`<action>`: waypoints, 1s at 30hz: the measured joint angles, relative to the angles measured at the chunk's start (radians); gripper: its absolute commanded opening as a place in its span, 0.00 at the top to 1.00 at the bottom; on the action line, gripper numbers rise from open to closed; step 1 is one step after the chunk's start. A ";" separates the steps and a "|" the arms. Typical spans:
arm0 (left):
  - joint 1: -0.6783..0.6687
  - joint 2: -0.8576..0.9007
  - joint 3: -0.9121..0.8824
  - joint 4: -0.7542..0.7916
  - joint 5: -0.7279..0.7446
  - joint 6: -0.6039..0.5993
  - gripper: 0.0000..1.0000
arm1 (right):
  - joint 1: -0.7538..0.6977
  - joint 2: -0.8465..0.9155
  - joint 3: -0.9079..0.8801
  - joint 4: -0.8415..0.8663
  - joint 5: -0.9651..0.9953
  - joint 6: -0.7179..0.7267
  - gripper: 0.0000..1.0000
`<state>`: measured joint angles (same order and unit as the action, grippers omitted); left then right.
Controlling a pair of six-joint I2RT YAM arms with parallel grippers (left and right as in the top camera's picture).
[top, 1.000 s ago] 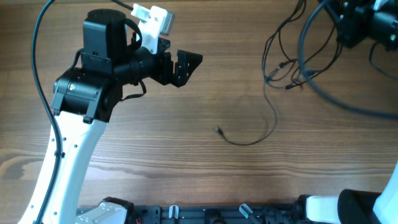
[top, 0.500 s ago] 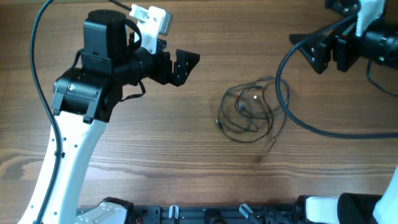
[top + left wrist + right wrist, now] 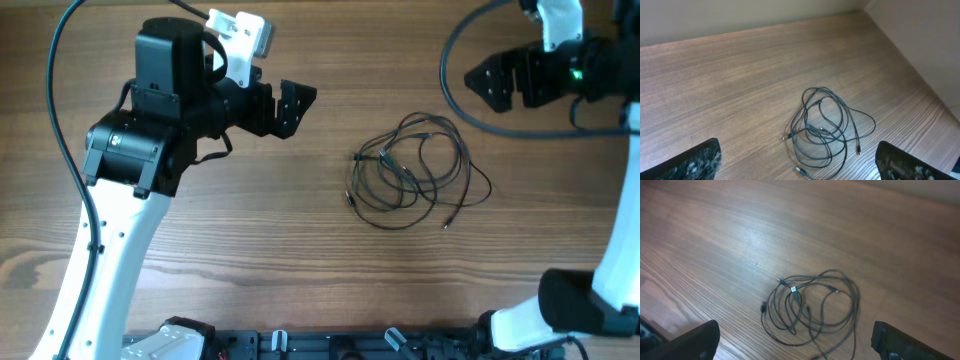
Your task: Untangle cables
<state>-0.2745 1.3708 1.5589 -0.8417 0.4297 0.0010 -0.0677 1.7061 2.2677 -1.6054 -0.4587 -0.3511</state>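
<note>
The cables [image 3: 412,170] are lying as one loose, overlapping coil on the wooden table [image 3: 300,270]. They are sitting right of the surface's centre, about midway between its near and far edges. Several thin black loops are crossing one another. Small plugs are showing at the coil's left side [image 3: 350,197] and at a free end trailing toward the near right [image 3: 447,222].

The left gripper [image 3: 288,108] is hovering left of the coil and well apart from it. Its fingers [image 3: 695,162] are spread wide, grasping nothing.

The right gripper [image 3: 497,80] is hanging toward the far right corner, apart from the coil. Its fingers [image 3: 690,342] are also standing fully released, holding nothing. Neither gripper is touching the cables.
</note>
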 measured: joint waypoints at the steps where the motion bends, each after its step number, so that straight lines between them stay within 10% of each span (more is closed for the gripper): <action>1: 0.000 0.000 0.000 -0.006 -0.002 0.000 0.00 | 0.001 0.015 -0.004 0.000 0.000 0.014 0.00; 13: 0.000 0.000 0.000 -0.120 -0.008 0.000 0.00 | 0.030 0.137 -0.223 0.101 -0.157 0.109 0.00; 30: 0.000 0.000 0.000 -0.121 -0.013 0.000 0.00 | 0.213 0.152 -0.731 0.663 -0.134 0.526 0.09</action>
<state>-0.2745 1.3708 1.5589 -0.9627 0.4164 0.0010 0.1452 1.8584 1.5372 -0.9428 -0.5922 0.1753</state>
